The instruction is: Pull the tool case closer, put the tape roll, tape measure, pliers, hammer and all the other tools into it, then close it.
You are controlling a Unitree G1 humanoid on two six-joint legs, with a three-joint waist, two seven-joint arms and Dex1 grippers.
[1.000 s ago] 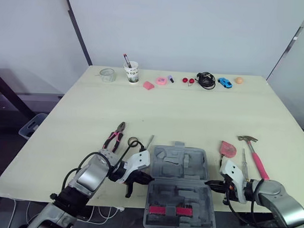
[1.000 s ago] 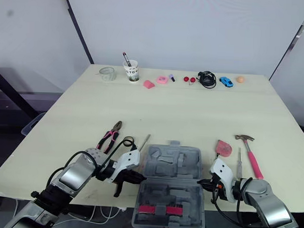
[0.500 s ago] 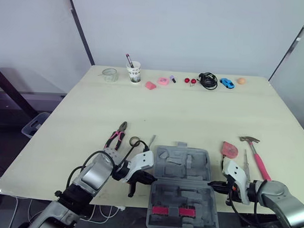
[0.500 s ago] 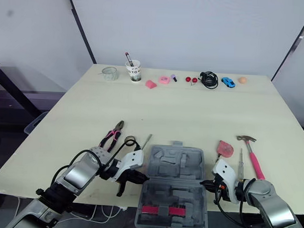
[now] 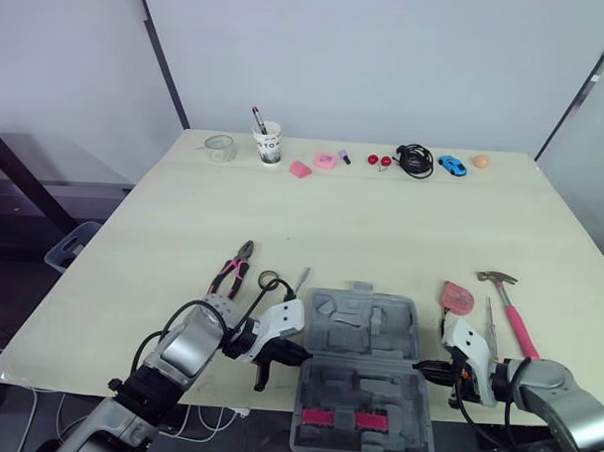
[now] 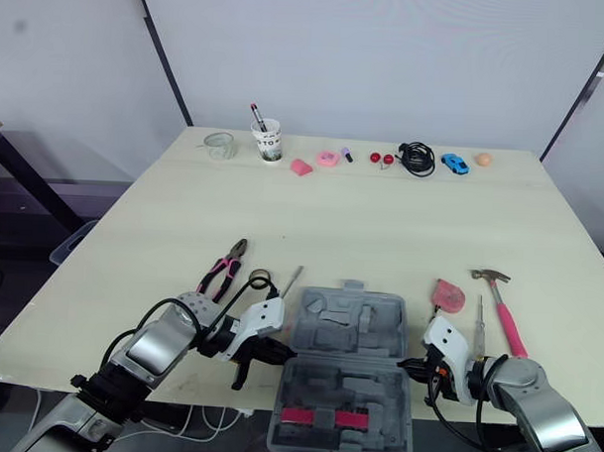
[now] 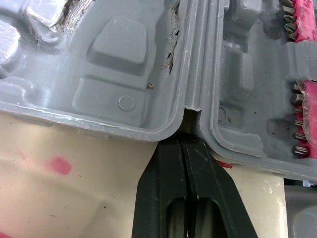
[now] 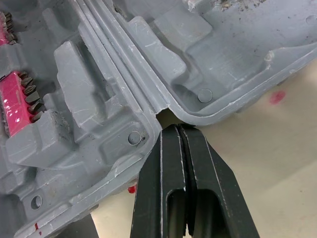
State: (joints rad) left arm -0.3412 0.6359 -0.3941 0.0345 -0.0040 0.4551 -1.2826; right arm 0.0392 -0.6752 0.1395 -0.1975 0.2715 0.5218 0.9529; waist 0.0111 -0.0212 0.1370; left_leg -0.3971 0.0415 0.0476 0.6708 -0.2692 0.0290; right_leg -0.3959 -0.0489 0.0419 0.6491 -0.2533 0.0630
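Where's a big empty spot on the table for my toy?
The wide middle of the table, between the far row from cup to toy car and the tool case. Crowded beside it: pliers, hammer.

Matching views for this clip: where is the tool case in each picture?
Left eye view: case, open, bottom centre.
Right eye view: case bottom centre, slightly further left.
Left wrist view: its hinge end, directly ahead of the shut left gripper.
Right wrist view: its other hinge end, directly ahead of the shut right gripper.
Shared landmark: the pink bit strip in the near half.
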